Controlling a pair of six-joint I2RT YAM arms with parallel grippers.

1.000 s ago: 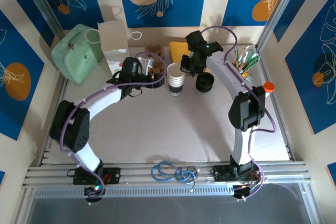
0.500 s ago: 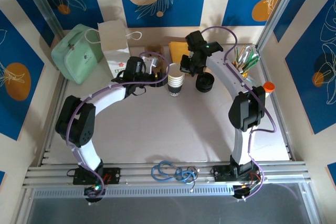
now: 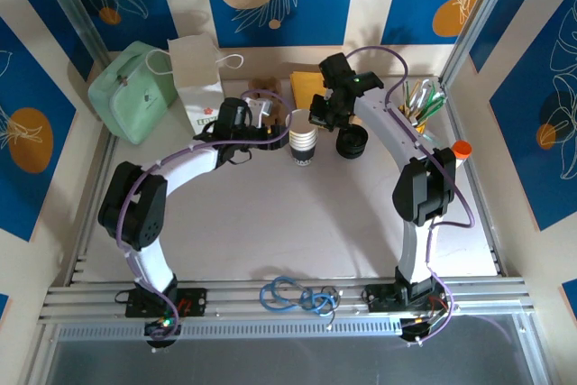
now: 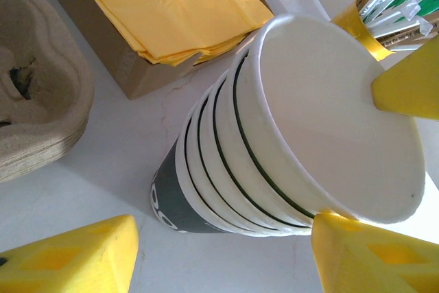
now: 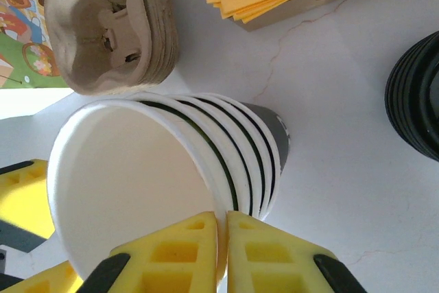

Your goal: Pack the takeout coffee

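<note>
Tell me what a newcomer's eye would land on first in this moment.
Both arms meet over the stack of white cups at the far middle of the table. The right gripper pinches the rim of the top cup, and the left gripper stands open astride the stack. Bright yellow napkins lie just behind, and a pile of black lids sits to the stack's right.

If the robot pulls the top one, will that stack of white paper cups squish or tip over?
Probably light: the stack of cups looks like empty thin paper. The rim may bend where the right end effector pinches it. The tall nested stack might tip or lift together.
</note>
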